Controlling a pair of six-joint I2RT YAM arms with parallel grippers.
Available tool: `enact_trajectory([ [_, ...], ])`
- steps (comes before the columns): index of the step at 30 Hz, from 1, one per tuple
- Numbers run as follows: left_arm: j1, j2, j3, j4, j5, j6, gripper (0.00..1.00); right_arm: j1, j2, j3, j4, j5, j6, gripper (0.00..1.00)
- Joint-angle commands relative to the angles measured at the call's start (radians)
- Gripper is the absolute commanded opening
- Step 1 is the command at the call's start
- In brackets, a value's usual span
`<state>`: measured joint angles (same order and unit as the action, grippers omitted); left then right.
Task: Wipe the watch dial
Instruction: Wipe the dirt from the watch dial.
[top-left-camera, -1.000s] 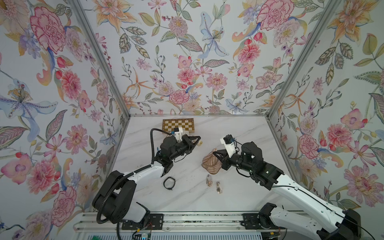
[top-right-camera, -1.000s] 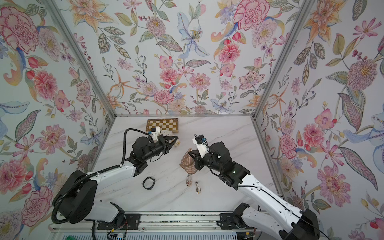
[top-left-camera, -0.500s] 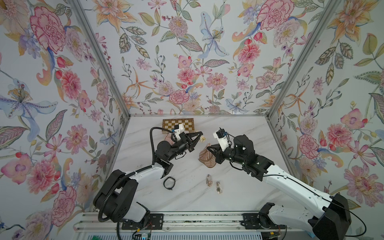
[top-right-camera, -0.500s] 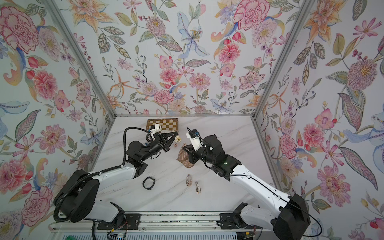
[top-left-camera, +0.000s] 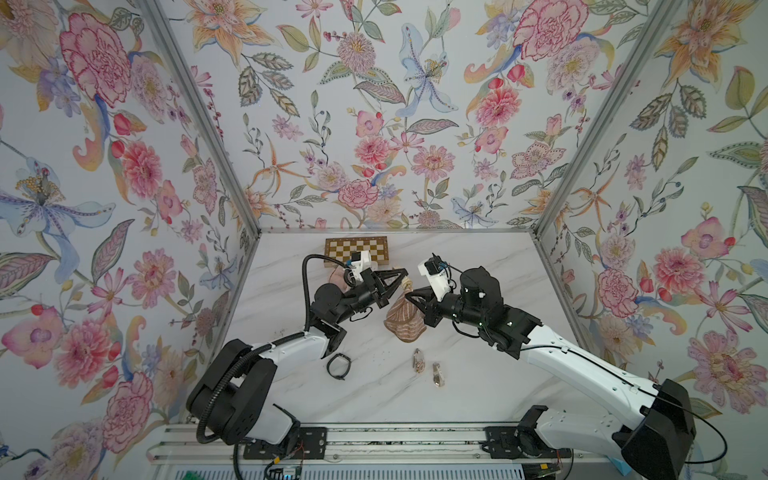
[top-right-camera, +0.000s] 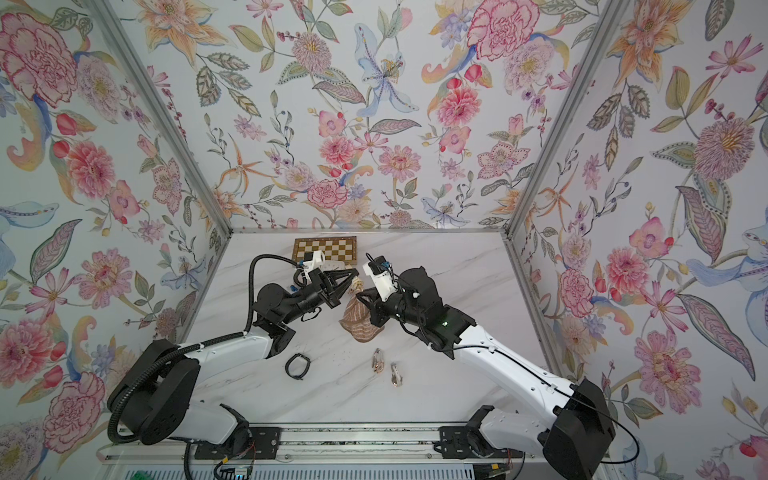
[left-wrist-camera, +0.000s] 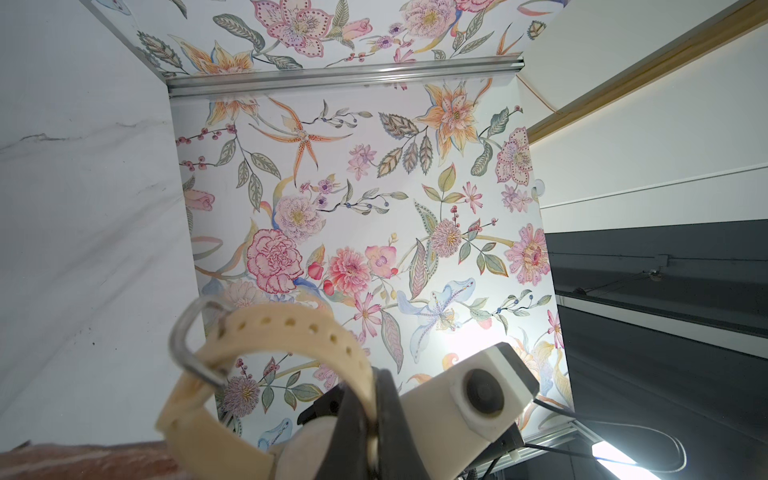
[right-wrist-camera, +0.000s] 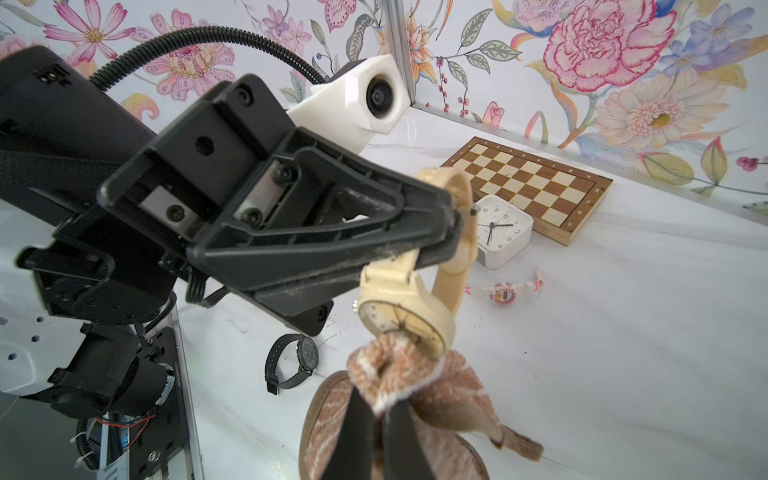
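Left gripper (right-wrist-camera: 453, 232) is clamping shut on the perforated, rubbery strap of the cream watch (right-wrist-camera: 405, 316), which is hanging in the air over mid-table, its round dial tilting down and touching the cloth (right-wrist-camera: 399, 370). Right gripper (right-wrist-camera: 376, 399) is pinching tight on a bunched fold of that brown-and-white striped terry cloth, the rest drooping in soft folds below the fingers. On the white marble tabletop (right-wrist-camera: 623, 332), a wooden chessboard (right-wrist-camera: 528, 183) is lying flat at the far edge, a square white alarm clock (right-wrist-camera: 503, 232) is sitting against it, a pink child's watch (right-wrist-camera: 505, 293) is lying near the clock, and a black round-faced watch (right-wrist-camera: 291, 361) is resting nearer, to the left.
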<state>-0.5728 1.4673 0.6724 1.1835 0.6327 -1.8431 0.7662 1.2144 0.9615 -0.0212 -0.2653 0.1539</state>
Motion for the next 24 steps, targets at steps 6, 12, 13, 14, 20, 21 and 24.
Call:
enact_trajectory([
  [6,-0.016,-0.031,-0.020,0.005,0.094,0.051,0.00,-0.005,0.028,0.052,0.032,0.007,0.005,0.00],
  [12,-0.016,-0.035,-0.022,-0.013,0.116,0.061,0.00,-0.013,0.011,0.056,0.022,0.040,-0.008,0.00],
  [13,-0.016,-0.034,-0.022,-0.012,0.117,0.059,0.00,-0.017,0.008,0.054,0.019,0.045,-0.008,0.00],
  [14,-0.016,-0.033,-0.018,-0.014,0.122,0.061,0.00,-0.024,0.004,0.052,0.013,0.051,-0.009,0.00],
  [20,-0.015,-0.039,-0.005,-0.058,0.131,0.082,0.00,-0.029,-0.003,0.053,0.006,0.040,0.001,0.00],
  [21,-0.015,-0.039,-0.004,-0.065,0.133,0.085,0.00,-0.022,-0.002,0.059,0.003,0.038,0.004,0.00],
  [24,-0.015,-0.038,-0.002,-0.077,0.130,0.092,0.00,0.017,0.002,0.073,0.001,0.040,0.006,0.00],
])
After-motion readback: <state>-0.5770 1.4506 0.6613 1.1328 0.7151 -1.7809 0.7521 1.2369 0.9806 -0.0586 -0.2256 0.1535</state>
